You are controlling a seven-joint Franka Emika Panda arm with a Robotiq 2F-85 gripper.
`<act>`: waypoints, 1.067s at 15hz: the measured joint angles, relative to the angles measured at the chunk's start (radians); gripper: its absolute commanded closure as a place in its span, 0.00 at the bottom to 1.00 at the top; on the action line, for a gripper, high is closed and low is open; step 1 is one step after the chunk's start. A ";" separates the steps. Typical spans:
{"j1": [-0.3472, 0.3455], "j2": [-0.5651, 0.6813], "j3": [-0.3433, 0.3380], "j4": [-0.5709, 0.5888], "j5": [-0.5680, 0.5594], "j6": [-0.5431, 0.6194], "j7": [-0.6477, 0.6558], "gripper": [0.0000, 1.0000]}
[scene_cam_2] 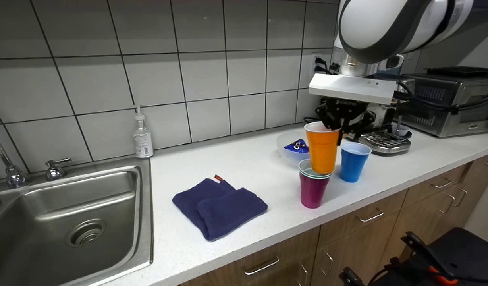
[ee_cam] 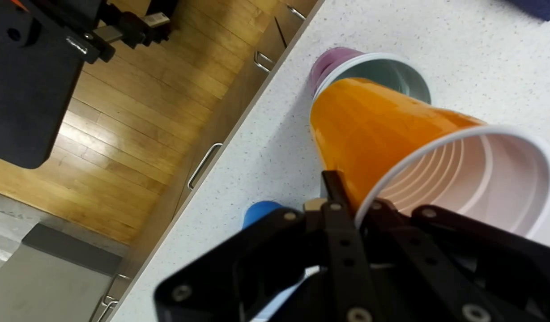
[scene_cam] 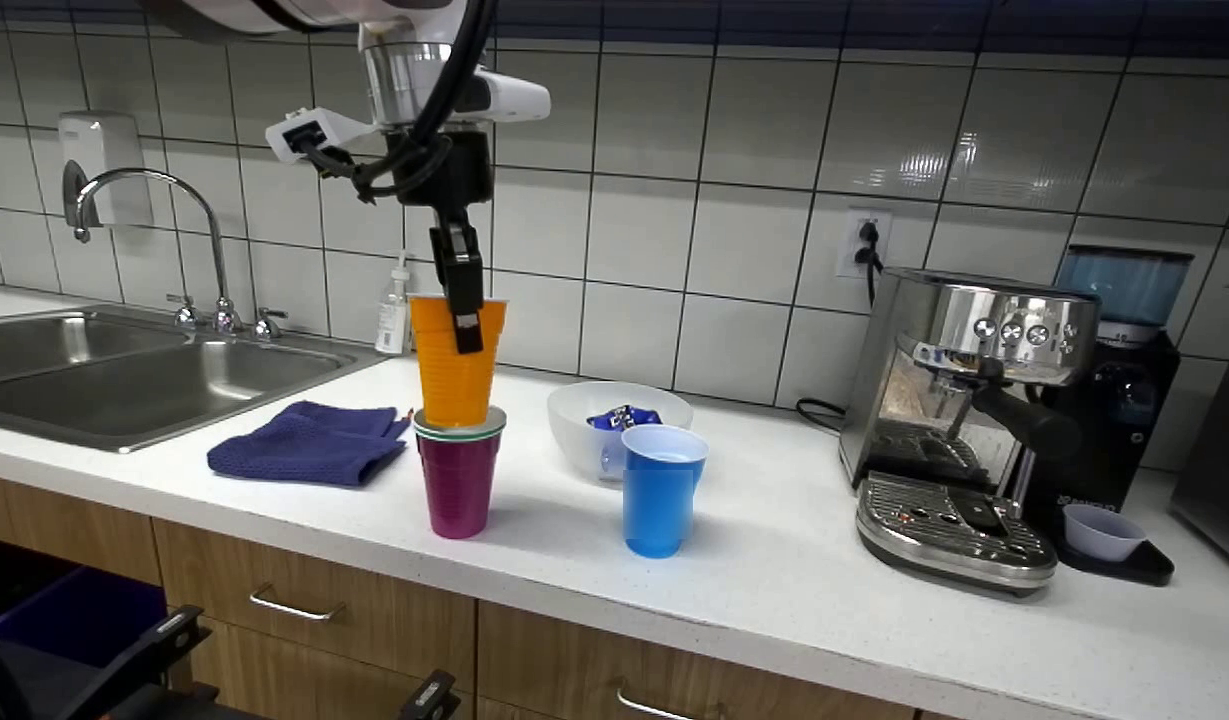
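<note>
My gripper (scene_cam: 466,335) is shut on the wall of an orange cup (scene_cam: 454,370), one finger inside and one outside its rim. The grip also shows in the wrist view (ee_cam: 356,194). The orange cup (scene_cam_2: 323,151) is slightly tilted, mouth up. Its base is at the mouth of a purple cup (scene_cam: 459,490) with a pale green-rimmed cup (scene_cam_2: 306,167) nested in it. I cannot tell whether the base is inside or just above. A blue cup (scene_cam: 659,500) stands upright beside them. It is mostly hidden by the gripper in the wrist view (ee_cam: 259,212).
A translucent bowl (scene_cam: 574,430) with blue packets (scene_cam: 624,417) stands behind the cups. A folded navy cloth (scene_cam_2: 228,206) lies between them and the sink (scene_cam_2: 144,222). A soap bottle (scene_cam_2: 142,139) stands by the wall. An espresso machine (scene_cam: 974,300) is farther along the counter.
</note>
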 measured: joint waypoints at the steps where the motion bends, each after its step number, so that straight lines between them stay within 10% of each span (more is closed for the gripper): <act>1: 0.000 0.006 0.000 0.000 0.000 0.005 0.000 1.00; 16: 0.005 0.108 0.001 0.000 0.005 0.106 -0.005 1.00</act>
